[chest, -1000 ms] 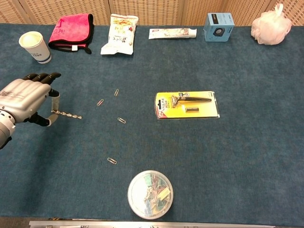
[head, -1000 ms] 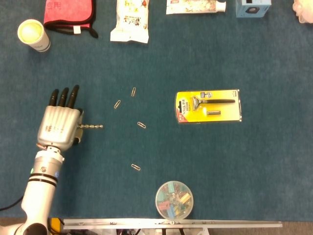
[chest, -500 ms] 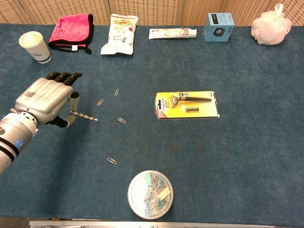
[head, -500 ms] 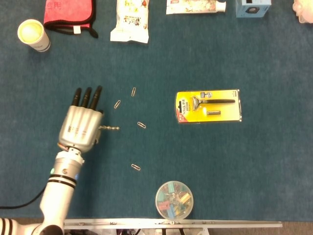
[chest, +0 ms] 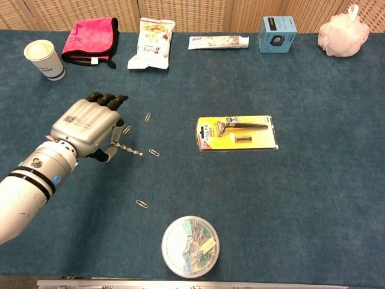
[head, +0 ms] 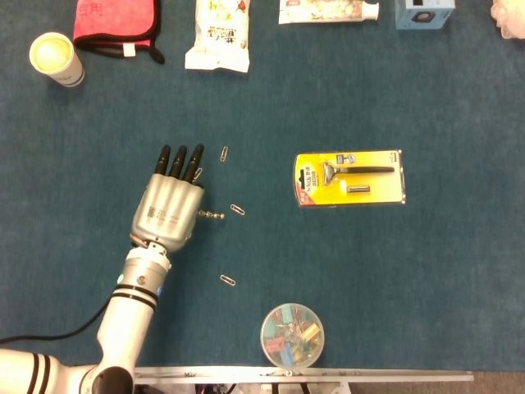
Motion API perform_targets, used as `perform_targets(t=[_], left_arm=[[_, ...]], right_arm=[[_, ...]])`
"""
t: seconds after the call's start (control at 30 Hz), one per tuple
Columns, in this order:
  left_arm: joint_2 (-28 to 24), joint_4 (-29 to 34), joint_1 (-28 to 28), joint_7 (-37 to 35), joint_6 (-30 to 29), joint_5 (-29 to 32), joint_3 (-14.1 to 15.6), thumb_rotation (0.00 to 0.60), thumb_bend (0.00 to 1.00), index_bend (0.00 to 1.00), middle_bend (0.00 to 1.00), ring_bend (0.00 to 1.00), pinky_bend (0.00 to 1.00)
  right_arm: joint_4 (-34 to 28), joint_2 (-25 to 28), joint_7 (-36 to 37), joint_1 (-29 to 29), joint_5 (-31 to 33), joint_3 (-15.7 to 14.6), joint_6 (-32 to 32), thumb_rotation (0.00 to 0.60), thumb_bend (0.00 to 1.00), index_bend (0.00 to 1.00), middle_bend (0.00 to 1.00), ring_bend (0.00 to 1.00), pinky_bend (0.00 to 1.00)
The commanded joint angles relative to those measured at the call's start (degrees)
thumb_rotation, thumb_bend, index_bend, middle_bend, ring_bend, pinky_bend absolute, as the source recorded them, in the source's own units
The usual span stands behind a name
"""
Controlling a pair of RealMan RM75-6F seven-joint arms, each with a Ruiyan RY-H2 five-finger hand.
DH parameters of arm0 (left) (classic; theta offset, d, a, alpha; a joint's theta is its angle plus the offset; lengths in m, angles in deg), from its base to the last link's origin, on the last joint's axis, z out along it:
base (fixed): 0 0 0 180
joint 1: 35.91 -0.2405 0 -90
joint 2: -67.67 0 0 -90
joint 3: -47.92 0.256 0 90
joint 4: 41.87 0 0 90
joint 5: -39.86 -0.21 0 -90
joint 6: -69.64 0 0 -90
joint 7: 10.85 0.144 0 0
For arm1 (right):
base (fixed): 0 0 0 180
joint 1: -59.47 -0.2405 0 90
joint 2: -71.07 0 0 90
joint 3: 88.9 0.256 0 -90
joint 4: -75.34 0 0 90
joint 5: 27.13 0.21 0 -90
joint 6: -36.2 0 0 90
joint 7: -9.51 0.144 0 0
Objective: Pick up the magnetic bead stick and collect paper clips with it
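Note:
My left hand (head: pixel 168 212) (chest: pixel 87 127) holds the magnetic bead stick (head: pixel 212 215) (chest: pixel 129 149), a short chain of silvery beads poking out to the right. The stick's tip is just left of one paper clip (head: pixel 237 210) (chest: pixel 154 152). A second clip (head: pixel 224 153) (chest: pixel 147 117) lies beyond the fingertips. A third clip (chest: pixel 127 129) is partly under the fingertips. Another clip (head: pixel 227 280) (chest: pixel 141 204) lies nearer the front edge. My right hand is in neither view.
A yellow razor pack (head: pixel 349 178) (chest: pixel 237 133) lies right of centre. A round tub of binder clips (head: pixel 292 334) (chest: pixel 190 246) stands at the front. Along the back are a paper cup (head: pixel 56 59), a pink cloth (head: pixel 116 25), a snack bag (head: pixel 219 35), a tube (chest: pixel 218 42) and a blue box (chest: pixel 276 34).
My left hand has carried the bead stick rightward across the table, from the far left to just beside the middle paper clip. The clips have not moved.

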State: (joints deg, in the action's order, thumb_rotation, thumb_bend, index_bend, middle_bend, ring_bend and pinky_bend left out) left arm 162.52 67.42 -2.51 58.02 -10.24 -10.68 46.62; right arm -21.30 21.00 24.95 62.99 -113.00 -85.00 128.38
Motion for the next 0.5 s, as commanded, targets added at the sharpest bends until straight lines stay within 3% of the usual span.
perform_targets(t=[0.03,0.5], left_arm=[[0.77,-0.55,0.73,0.50,0.38,1.02,-0.63,0.600,0.37,0.54,0.00,0.00,0.06],[3.06,-2.65,3.14,0.87,1.06,3.89,-1.93,0.600,0.37,0.54,0.00,0.00,0.06]], right_arm=[[0.03,0.04,0.13,0.02,0.12,0.05,-0.04,0.600,0.01,0.19,0.18,0.12,0.32],[0.32,0.36,1.82,0.79,0.37,0.42,1.22,0.600,0.01,0.19,0.18,0.12,0.32]])
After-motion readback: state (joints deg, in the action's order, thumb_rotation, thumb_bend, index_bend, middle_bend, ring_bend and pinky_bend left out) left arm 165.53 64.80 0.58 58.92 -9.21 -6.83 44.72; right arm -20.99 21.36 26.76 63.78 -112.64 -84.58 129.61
